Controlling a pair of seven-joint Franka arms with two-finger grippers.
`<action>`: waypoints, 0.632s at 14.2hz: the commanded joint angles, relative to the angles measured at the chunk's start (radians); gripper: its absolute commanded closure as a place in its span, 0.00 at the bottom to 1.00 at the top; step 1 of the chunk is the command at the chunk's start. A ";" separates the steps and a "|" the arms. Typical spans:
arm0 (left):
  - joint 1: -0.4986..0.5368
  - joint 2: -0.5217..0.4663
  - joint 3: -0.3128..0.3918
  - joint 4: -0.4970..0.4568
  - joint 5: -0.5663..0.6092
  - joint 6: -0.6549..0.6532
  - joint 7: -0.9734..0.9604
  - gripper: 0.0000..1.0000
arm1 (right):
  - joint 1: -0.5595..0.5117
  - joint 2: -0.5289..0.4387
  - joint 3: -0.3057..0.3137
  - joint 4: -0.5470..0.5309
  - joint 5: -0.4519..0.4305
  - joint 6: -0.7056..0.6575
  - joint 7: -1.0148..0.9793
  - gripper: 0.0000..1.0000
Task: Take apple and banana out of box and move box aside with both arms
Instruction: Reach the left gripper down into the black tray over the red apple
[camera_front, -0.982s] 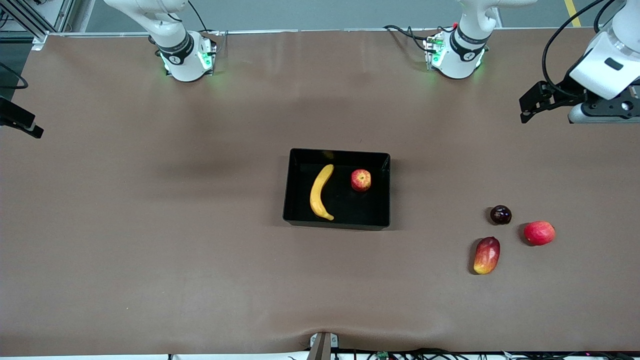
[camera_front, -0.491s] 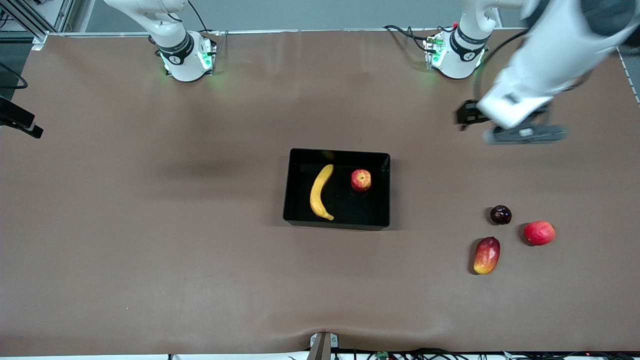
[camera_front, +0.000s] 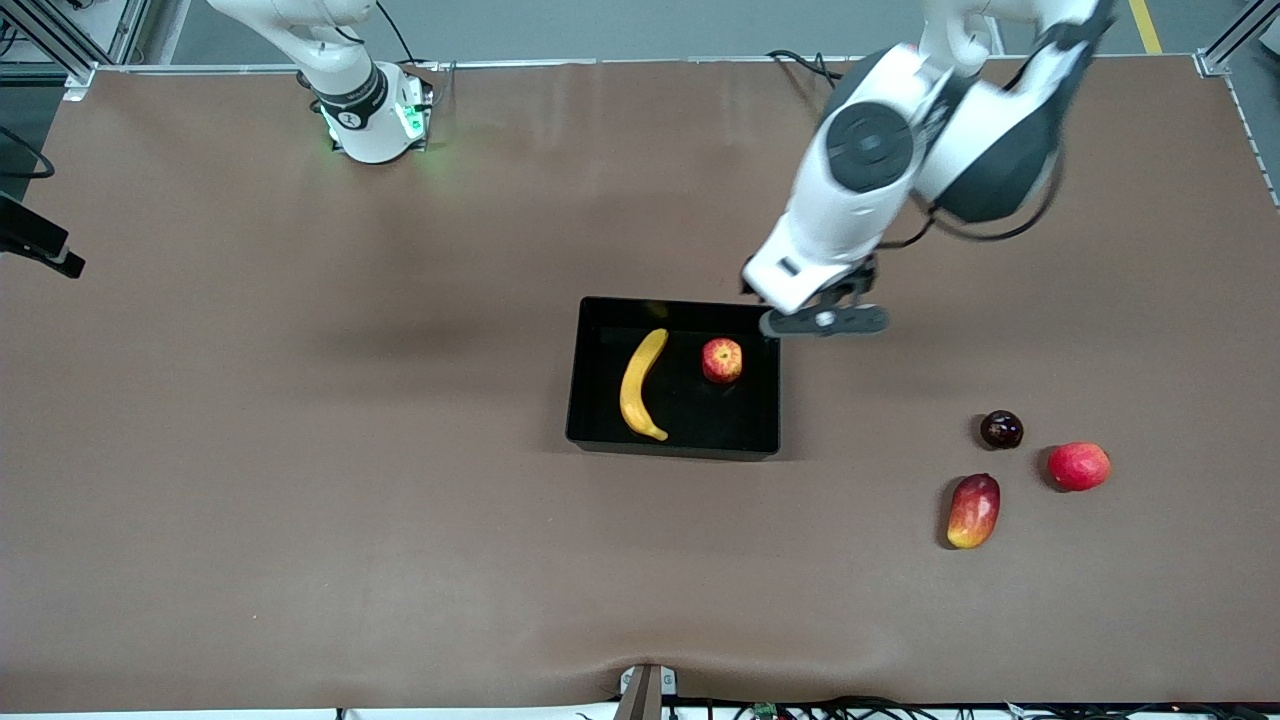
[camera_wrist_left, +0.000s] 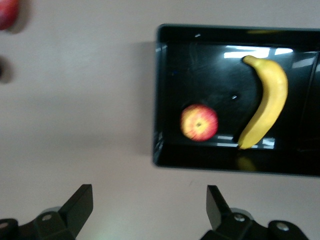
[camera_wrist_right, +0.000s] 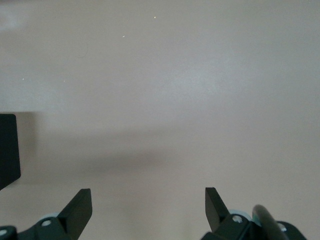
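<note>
Near the middle of the brown table (camera_front: 300, 500) sits the black box (camera_front: 770, 400), with the banana (camera_front: 640, 385) and the apple (camera_front: 722, 361) lying inside it, apart from each other, the apple toward the left arm's end. Over the table just beside the box's corner on that same end hangs the left gripper (camera_wrist_left: 150, 212), jaws spread wide and empty. Toward the left arm's end of the table, well apart from the box, lie a mango (camera_front: 973, 511), a plain red fruit (camera_front: 1078, 466) and a small dark fruit (camera_front: 1001, 429), perhaps a plum. The right gripper (camera_wrist_right: 148, 210) waits over bare table, jaws likewise apart and holding nothing.
</note>
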 joint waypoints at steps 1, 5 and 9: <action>-0.028 0.077 0.002 0.003 0.051 0.083 -0.027 0.00 | -0.023 0.006 0.014 0.015 0.017 -0.003 -0.003 0.00; -0.053 0.160 0.002 -0.026 0.059 0.188 -0.039 0.00 | -0.021 0.006 0.015 0.017 0.017 -0.003 -0.003 0.00; -0.074 0.252 0.002 -0.026 0.059 0.275 -0.062 0.00 | -0.017 0.006 0.015 0.018 0.019 -0.003 -0.003 0.00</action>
